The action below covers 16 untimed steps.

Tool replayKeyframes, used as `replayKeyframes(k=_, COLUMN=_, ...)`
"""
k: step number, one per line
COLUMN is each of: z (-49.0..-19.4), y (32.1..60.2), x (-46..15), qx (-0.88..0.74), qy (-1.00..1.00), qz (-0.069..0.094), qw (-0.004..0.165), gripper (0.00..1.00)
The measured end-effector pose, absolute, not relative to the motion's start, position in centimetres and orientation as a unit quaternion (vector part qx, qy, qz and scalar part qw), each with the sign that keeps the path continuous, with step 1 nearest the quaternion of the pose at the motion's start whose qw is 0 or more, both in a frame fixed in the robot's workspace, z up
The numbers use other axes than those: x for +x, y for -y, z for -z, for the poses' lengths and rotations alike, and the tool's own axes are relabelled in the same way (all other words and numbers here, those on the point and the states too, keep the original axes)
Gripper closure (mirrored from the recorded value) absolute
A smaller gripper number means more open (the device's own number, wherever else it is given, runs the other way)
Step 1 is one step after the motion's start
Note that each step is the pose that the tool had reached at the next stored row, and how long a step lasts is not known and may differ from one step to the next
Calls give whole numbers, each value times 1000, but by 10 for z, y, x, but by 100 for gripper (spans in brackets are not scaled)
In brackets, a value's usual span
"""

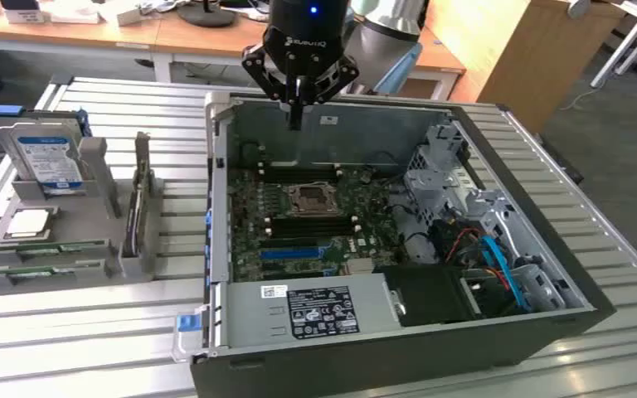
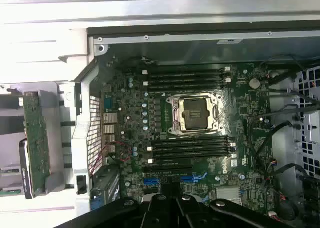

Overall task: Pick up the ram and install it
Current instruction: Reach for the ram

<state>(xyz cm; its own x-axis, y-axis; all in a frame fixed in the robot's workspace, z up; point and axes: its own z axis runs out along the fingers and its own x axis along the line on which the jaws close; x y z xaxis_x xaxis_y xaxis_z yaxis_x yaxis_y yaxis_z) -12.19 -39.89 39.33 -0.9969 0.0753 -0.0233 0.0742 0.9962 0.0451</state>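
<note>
1. Seen at the upper centre of the exterior view: the hand, hanging over the back edge of the open computer case, fingertips pressed together, nothing between them.
2. Found at the lower left of the same frame: the ram, lying flat in a grey holder on the desk, well apart from the hand.
3. Just below it in the frame, a second green stick, almost the same. Hard to say with certainty which of the two is meant for the task.
4. In the wrist view, long black memory slots on both sides of the processor socket, apparently all without a stick. Judged from this, installing not yet done.
5. Probably very light and stiff, but thin and fragile. Better not to bend or twist.
6. Advisable to take hold near the middle of the length, to avoid tipping. Better to stay away from the contact row and not to press hard on the small chips.
7. Smooth board, so possibly slippery between narrow pads. Firm but gentle pressure needed.
8. To be kept straight over a slot, since pressing askew could harm both stick and slot.
</note>
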Motion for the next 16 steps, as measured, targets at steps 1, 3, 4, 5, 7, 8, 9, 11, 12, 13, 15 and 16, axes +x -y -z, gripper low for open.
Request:
replayKeyframes(k=1, z=-393, y=399, x=-122, qx=37, qy=-999, qz=-22, qw=12, gripper=89)
replayKeyframes(k=3, z=-393, y=399, x=-122, qx=37, qy=-999, qz=-22, qw=12, gripper=89)
replayKeyframes(k=4, z=-393, y=399, x=-122, qx=37, qy=-999, qz=-22, qw=12, gripper=89)
replayKeyframes(k=5, z=-393, y=399, x=-122, qx=37, qy=-999, qz=-22, qw=12, gripper=89)
replayKeyframes(k=7, z=-393, y=399, x=-122, qx=37, qy=-999, qz=-22, qw=12, gripper=89)
replayKeyframes(k=8, z=-393, y=399, x=-122, qx=37, qy=-999, qz=-22, qw=12, gripper=89)
replayKeyframes(k=9, z=-393, y=399, x=-122, qx=37, qy=-999, qz=-22, qw=13, gripper=89)
replayKeyframes(k=11, z=-393, y=399, x=-122, qx=37, qy=-999, qz=-22, qw=12, gripper=89)
replayKeyframes(k=12, z=-393, y=399, x=-122, qx=37, qy=-999, qz=-22, qw=12, gripper=89)
replayKeyframes(k=13, z=-393, y=399, x=-122, qx=37, qy=-999, qz=-22, qw=12, gripper=89)
replayKeyframes(k=15, z=-393, y=399, x=-122, qx=37, qy=-999, qz=-22, qw=12, gripper=89)
replayKeyframes(k=16, z=-393, y=399, x=-122, qx=37, qy=-999, qz=-22, qw=13, gripper=89)
